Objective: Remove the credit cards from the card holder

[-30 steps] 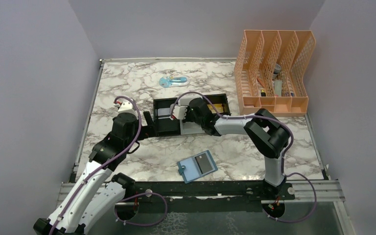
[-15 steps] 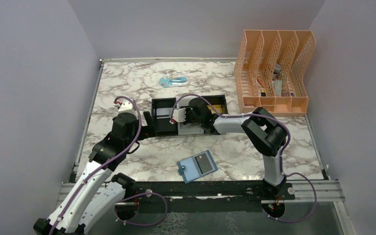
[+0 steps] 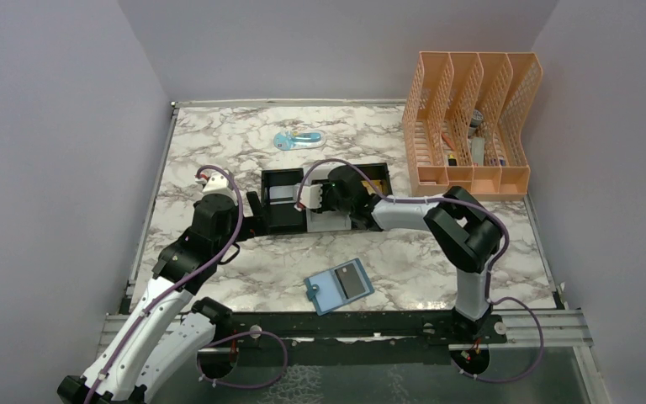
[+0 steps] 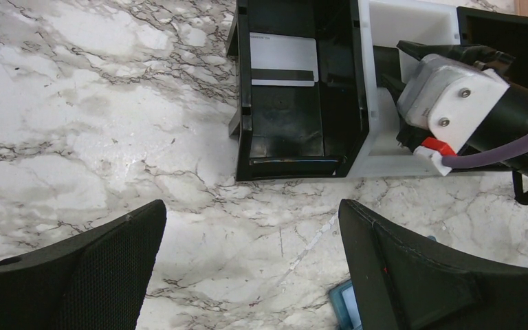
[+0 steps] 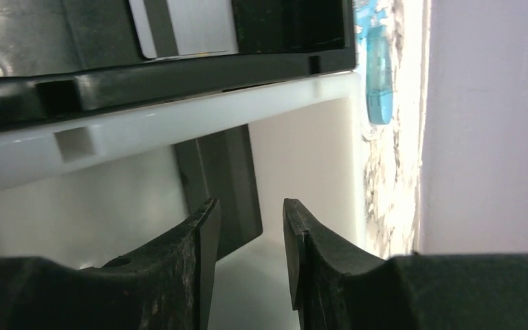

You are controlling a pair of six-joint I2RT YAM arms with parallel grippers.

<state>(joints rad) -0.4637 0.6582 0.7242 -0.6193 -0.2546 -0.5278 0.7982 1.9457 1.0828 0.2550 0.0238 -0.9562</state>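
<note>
The teal-blue card holder (image 3: 330,290) lies open near the front edge with a dark card (image 3: 353,280) on its right half; one of its corners (image 4: 344,302) shows in the left wrist view. My right gripper (image 5: 247,213) is open inside the white middle compartment of the tray (image 3: 368,167), nothing between its fingers. A dark grey card (image 5: 223,172) leans there beside its left finger. A white card with a black stripe (image 4: 282,58) lies in the black left compartment. My left gripper (image 4: 251,213) hovers wide open over bare marble just left of the tray (image 4: 361,103).
A peach file rack (image 3: 471,126) with small items stands at the back right. A small blue object (image 3: 296,140) lies behind the tray. Something yellow (image 3: 376,183) sits in the tray's right compartment. Purple walls close in on three sides.
My right gripper has gone from shut to open, letting go of the dark grey card in the white compartment. The left arm has not moved.
</note>
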